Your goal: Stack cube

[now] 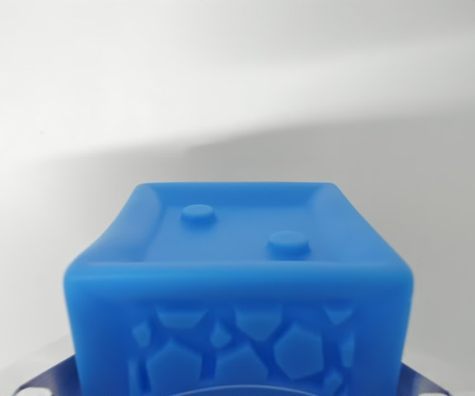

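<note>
Wrist view: a blue cube (237, 289) fills the lower middle of the frame, close under the camera. Its upper face is recessed within a raised rim and carries two round studs, one toward the far left, one nearer on the right. The face turned to the camera bears an embossed pattern of irregular polygons. The cube has no marked long axis; its sides appear roughly equal. It sits square to the camera, studded face up, patterned face toward the lens, with no visible tilt.

At the bottom corners, dark metallic parts (44, 381) project from either side of the cube. These are judged to belong to the gripper assembly. The pincer is pinching the cube.

The background is a plain white surface (237, 82) with a soft shadow band. Whether the cube rests on it or is carried above it cannot be determined. No second cube is visible.

Judgement: the cube's close, centred position suggests it lies between the fingers, upright so that the studded face can receive or meet another block.
</note>
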